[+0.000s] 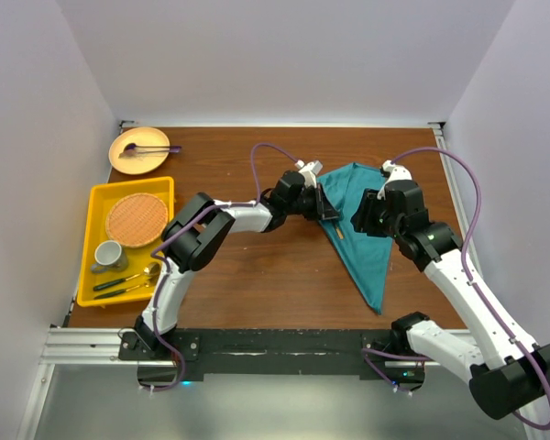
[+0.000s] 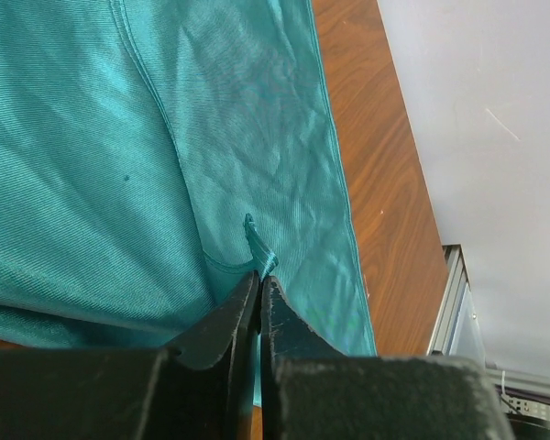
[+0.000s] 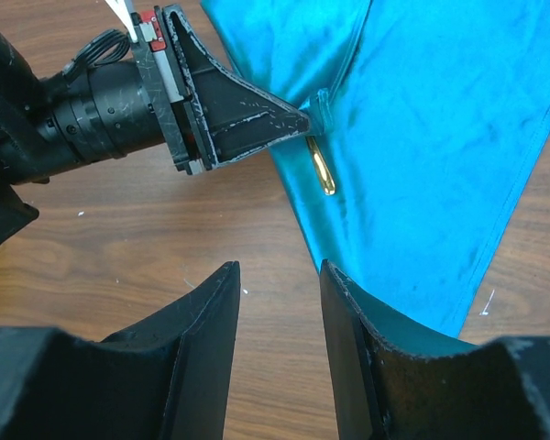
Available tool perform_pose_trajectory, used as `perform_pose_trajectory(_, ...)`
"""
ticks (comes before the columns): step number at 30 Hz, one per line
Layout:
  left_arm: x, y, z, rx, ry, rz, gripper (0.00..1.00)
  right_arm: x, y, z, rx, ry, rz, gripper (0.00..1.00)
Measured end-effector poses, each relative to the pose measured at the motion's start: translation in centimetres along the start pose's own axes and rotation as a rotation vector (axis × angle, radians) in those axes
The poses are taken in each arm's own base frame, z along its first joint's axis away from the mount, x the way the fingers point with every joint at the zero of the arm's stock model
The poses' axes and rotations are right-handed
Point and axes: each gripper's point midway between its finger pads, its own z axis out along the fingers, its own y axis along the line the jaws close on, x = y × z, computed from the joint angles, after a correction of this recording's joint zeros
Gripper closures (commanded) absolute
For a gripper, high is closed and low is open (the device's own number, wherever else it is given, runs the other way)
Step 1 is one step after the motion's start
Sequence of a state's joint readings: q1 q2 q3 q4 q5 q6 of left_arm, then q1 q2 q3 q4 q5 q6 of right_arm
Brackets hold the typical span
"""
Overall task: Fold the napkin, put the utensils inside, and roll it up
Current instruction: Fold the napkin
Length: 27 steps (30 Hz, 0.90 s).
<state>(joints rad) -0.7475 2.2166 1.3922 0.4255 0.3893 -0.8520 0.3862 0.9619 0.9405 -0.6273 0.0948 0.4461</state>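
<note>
The teal napkin (image 1: 368, 252) lies folded into a long triangle on the wooden table, its point toward the near edge. My left gripper (image 1: 330, 215) is shut on a small pinch of the napkin's (image 2: 92, 137) left edge, and the cloth bunches up at its tips (image 2: 259, 270). The end of a gold utensil (image 3: 323, 172) pokes out from under the napkin's (image 3: 431, 137) fold, just below the left gripper (image 3: 298, 121). My right gripper (image 3: 277, 266) hovers open over the napkin, with nothing between its fingers (image 1: 356, 223).
A yellow tray (image 1: 96, 197) at the left holds a round woven mat (image 1: 137, 220), a cup (image 1: 110, 255) and more cutlery (image 1: 128, 280). Behind it, a wooden plate (image 1: 139, 148) carries a stick with a purple end. White walls enclose the table.
</note>
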Motion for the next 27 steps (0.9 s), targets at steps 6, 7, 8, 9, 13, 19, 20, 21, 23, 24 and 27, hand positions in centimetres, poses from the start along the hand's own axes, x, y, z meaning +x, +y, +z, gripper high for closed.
perform_pose_trajectory(6, 0.6, 0.2, -0.1, 0.0, 0.019, -0.002, 0.73, 0.0, 0.1, 0.0, -0.004, 0.0, 0.004, 0.55)
perform_pose_trajectory(7, 0.7, 0.3, -0.1, -0.001, 0.025, -0.003, 0.68, 0.0, 0.1, 0.1, -0.005, -0.001, 0.004, 0.55)
perform_pose_trajectory(8, 0.9, 0.4, -0.1, -0.002, 0.031, -0.002, 0.59, 0.0, 0.2, 0.1, -0.006, 0.0, 0.004, 0.55)
perform_pose_trajectory(9, 1.0, 0.4, -0.2, -0.003, 0.039, -0.001, 0.56, 0.0, 0.2, 0.2, -0.007, 0.002, 0.005, 0.55)
perform_pose_trajectory(13, 1.5, 0.7, -0.4, -0.014, 0.062, 0.014, 0.47, 0.1, 0.1, 0.4, -0.003, 0.011, 0.006, 0.55)
perform_pose_trajectory(19, 0.6, -1.8, -2.1, 0.015, 0.075, 0.049, 0.44, 0.3, -0.1, 0.5, 0.017, 0.023, 0.003, 0.55)
perform_pose_trajectory(20, -0.1, -2.9, -2.7, 0.032, 0.063, 0.068, 0.46, 0.1, -0.3, 0.5, 0.028, 0.022, 0.002, 0.55)
perform_pose_trajectory(21, -0.8, -4.0, -3.3, 0.045, 0.051, 0.086, 0.47, -0.1, -0.4, 0.4, 0.037, 0.022, 0.001, 0.55)
perform_pose_trajectory(23, -2.0, -5.8, -4.6, 0.066, 0.023, 0.132, 0.51, -0.9, -0.6, 0.0, 0.066, 0.013, -0.002, 0.54)
perform_pose_trajectory(24, -2.6, -6.8, -5.4, 0.073, 0.005, 0.165, 0.53, -1.6, -0.7, -0.4, 0.085, 0.004, -0.005, 0.54)
perform_pose_trajectory(27, -3.3, -8.5, -7.3, 0.062, -0.042, 0.277, 0.58, -3.8, -1.1, -1.7, 0.137, -0.037, -0.005, 0.53)
